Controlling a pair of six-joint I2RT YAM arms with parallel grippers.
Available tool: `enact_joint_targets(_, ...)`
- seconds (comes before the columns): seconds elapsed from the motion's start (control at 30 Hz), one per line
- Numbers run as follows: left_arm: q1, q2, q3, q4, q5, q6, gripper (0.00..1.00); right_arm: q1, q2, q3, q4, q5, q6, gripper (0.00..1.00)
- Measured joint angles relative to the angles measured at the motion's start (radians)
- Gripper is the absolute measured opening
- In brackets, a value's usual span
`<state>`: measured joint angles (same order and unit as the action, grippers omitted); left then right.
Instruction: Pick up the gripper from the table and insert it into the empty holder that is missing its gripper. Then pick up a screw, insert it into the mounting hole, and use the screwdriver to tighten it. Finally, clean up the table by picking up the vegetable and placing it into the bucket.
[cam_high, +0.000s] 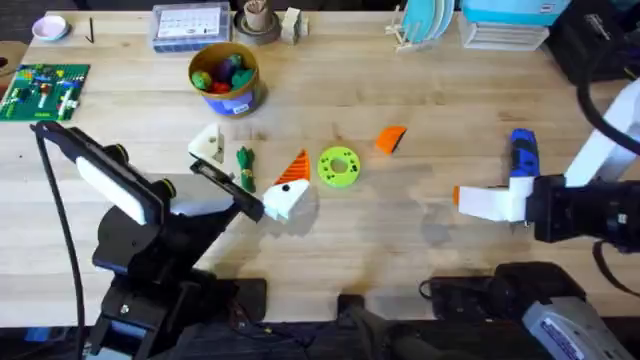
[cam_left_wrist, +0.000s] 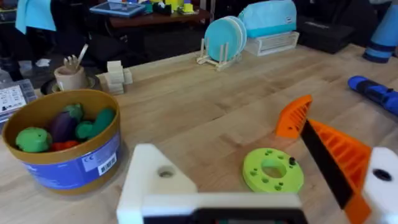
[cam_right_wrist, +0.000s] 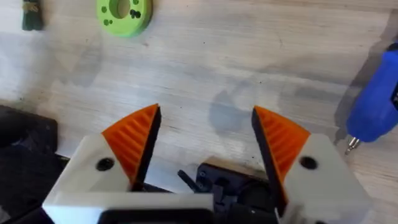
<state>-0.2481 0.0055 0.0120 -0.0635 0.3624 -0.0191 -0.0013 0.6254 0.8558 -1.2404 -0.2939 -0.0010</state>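
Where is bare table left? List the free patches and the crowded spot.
Free: the wood between the orange gripper and the screwdriver; the far strip between the bucket and the dish rack; the near strip this side of the green disc. Crowded: around the vegetable, where the left gripper sits beside the disc.

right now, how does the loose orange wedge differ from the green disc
The orange wedge is tapered and solid; the green disc is round and flat with holes. The wedge lies farther from the arms' bases than the disc, and more to the right. Both rest loose on the table, untouched.
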Motion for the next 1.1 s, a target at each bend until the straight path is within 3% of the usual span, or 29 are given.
enact_joint_targets(0.53, 0.000, 0.000, 0.000, 0.000, 0.024, 0.000, 0.993, 0.000, 0.000, 0.000, 0.000, 0.000, 0.000, 0.924)
enact_joint_targets(1.1, 0.000, 0.000, 0.000, -0.013, 0.461, 0.001, 0.993, 0.000, 0.000, 0.000, 0.000, 0.000, 0.000, 0.924)
